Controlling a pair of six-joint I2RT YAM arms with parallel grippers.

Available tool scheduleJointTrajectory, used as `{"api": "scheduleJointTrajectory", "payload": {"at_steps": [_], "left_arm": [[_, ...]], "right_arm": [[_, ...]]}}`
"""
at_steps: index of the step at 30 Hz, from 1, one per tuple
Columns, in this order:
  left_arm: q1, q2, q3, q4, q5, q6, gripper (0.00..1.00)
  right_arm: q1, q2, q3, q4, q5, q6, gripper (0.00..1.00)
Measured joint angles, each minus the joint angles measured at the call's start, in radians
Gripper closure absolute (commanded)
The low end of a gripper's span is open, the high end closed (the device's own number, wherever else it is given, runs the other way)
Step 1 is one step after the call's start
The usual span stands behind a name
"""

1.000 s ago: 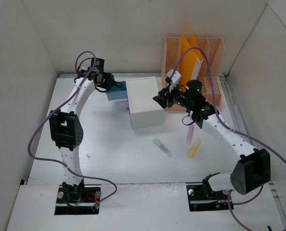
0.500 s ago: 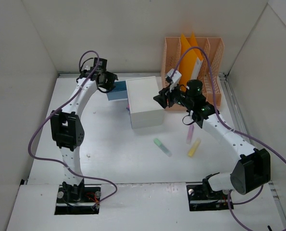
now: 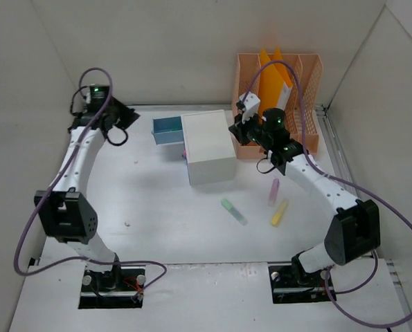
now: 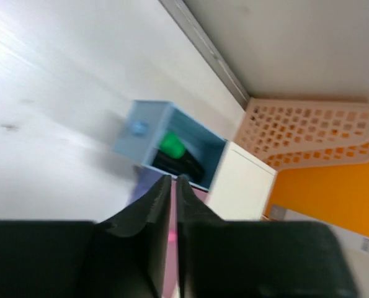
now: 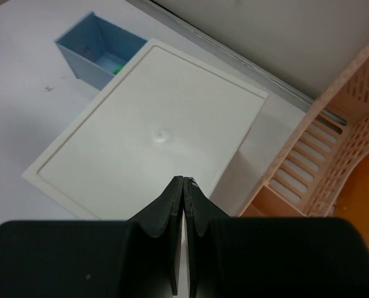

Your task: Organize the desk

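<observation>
The desk (image 3: 157, 207) is a white tabletop between white walls. A white box (image 3: 209, 146) stands mid-desk with a blue bin (image 3: 167, 130) against its left side. In the left wrist view the blue bin (image 4: 165, 143) holds a green thing and a black thing. My left gripper (image 3: 131, 115) hangs at the far left, apart from the bin, and is shut on nothing (image 4: 173, 180). My right gripper (image 3: 235, 131) hovers at the box's right edge, shut and empty (image 5: 184, 180) above the box lid (image 5: 159, 136).
An orange file rack (image 3: 278, 97) stands at the back right, holding orange folders. A green marker (image 3: 234, 211), a pink marker (image 3: 273, 192) and a yellow marker (image 3: 280, 212) lie in front of the box. A pink-purple thing (image 3: 185, 155) peeks out at the box's left foot.
My left arm swung away from the blue bin toward the far left wall and its jaws shut. The right gripper also shut and shifted slightly back over the box's edge.
</observation>
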Motion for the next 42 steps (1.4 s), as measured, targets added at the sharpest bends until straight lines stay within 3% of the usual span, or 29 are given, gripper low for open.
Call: {"api": "scheduleJointTrajectory", "payload": {"at_steps": [4,8,14,19,30,42], "left_arm": [[0.151,-0.129,-0.18,0.024,0.038,0.117,0.73],[0.235,-0.134,-0.291,0.042,0.082,0.201,0.62],[0.198,0.023,-0.224,0.043,0.166,0.264,0.64],[0.163,0.127,-0.151,0.063,0.213,0.262,0.78],[0.139,0.267,-0.037,0.097,0.283,0.216,0.73],[0.069,0.292,0.019,0.133,0.355,0.206,0.72]], "right_arm": [[-0.016,0.113,0.084,-0.027,0.079,0.014,0.96],[-0.036,0.235,0.189,-0.066,0.13,0.018,0.95],[-0.051,0.343,0.258,-0.112,0.169,0.007,0.94],[-0.058,0.371,0.263,-0.132,0.175,-0.017,0.93],[-0.076,0.41,0.263,-0.142,0.151,-0.044,0.93],[-0.077,0.434,0.282,-0.144,0.071,-0.055,0.93]]}}
